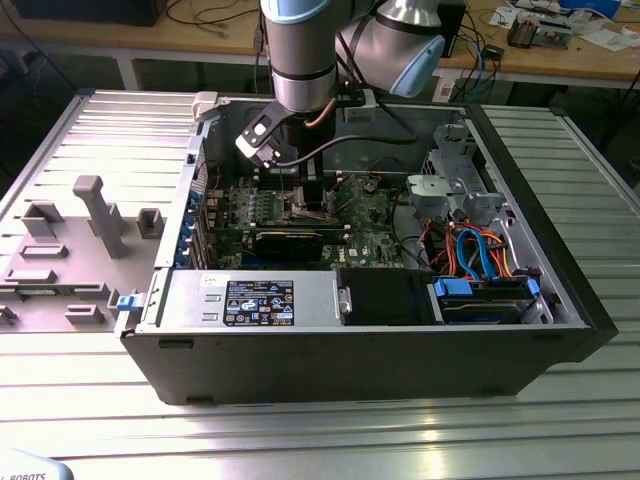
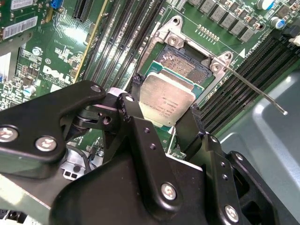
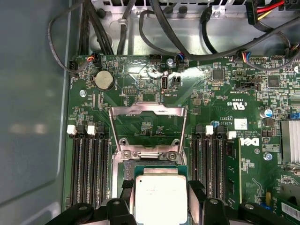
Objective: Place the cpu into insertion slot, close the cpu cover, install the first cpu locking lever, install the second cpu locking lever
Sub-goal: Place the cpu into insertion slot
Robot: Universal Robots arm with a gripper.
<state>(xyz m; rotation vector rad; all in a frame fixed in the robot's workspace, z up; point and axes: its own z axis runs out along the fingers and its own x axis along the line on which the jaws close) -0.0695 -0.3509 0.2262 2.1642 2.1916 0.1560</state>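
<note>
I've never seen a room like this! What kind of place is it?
Probably a robot lab or workshop. An opened computer case sits on a ribbed metal table, a robot arm reaches inside with its gripper holding the cpu, and a workbench behind carries cables and gear.

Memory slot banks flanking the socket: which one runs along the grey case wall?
The bank on the side of the coin-cell battery; the other bank has green board beyond it.
</note>
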